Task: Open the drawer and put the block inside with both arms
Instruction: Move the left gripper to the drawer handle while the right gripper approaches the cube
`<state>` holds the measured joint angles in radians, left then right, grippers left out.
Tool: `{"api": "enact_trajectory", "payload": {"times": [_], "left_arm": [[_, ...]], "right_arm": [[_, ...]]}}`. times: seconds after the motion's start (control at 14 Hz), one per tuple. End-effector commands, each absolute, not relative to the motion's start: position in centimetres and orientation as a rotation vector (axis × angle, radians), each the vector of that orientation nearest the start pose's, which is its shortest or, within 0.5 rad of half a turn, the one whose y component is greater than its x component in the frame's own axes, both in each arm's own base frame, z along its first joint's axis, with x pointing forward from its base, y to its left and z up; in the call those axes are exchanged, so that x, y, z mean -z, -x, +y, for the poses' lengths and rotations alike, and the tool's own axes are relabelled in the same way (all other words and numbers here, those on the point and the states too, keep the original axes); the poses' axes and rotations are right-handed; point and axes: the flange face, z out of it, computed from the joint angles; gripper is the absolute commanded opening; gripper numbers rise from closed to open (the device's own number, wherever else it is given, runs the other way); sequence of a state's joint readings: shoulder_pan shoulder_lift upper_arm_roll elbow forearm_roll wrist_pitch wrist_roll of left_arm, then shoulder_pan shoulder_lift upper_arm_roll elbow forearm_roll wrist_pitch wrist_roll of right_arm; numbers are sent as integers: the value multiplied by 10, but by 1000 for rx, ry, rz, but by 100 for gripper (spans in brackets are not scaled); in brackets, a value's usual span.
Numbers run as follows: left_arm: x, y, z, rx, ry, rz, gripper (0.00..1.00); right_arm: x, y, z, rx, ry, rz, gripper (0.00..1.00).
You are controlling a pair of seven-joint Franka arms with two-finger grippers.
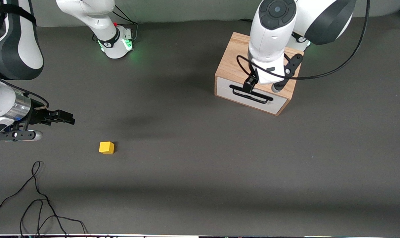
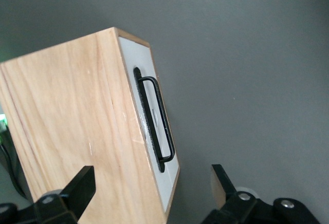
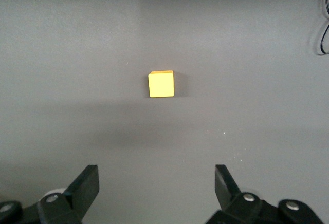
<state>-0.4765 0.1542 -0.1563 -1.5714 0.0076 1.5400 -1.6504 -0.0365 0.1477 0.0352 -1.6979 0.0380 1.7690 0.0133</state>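
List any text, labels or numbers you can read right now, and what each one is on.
None can be read.
Right arm base: a dark band with small white print, too small to read.
Drawer, wooden box and block: no markings show.
Left hand and right hand: no legible labels.

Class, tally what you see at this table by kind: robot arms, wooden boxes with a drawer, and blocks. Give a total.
Robot arms: 2 (left end effector over the drawer handle, right end effector above the table)
Wooden box with drawer: 1
Yellow block: 1
Total: 4
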Motion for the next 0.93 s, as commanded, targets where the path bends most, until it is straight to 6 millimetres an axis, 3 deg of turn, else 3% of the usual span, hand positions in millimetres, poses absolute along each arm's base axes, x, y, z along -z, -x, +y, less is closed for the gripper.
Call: {"api": "enact_trajectory", "payload": {"times": [0.0,0.14,0.29,0.5,0.86], "left_arm": [[-510,-490,-349,-152,2508,-1544,100],[-488,-501,-352,-157,2499,-1562,100],[-453,-509,-357,-169,2493,-1556,100],[-408,-509,-356,-168,2509,-1545,100],[-365,-504,-350,-194,2479,-1517,100]], "right_arm": [[-493,-603,2,-103,3112,59,100],[-492,-604,0,-96,3112,62,100],[-485,-607,1,-108,3112,60,100],[-475,-613,1,-89,3111,61,100],[-452,-621,1,-91,3110,63,100]]}}
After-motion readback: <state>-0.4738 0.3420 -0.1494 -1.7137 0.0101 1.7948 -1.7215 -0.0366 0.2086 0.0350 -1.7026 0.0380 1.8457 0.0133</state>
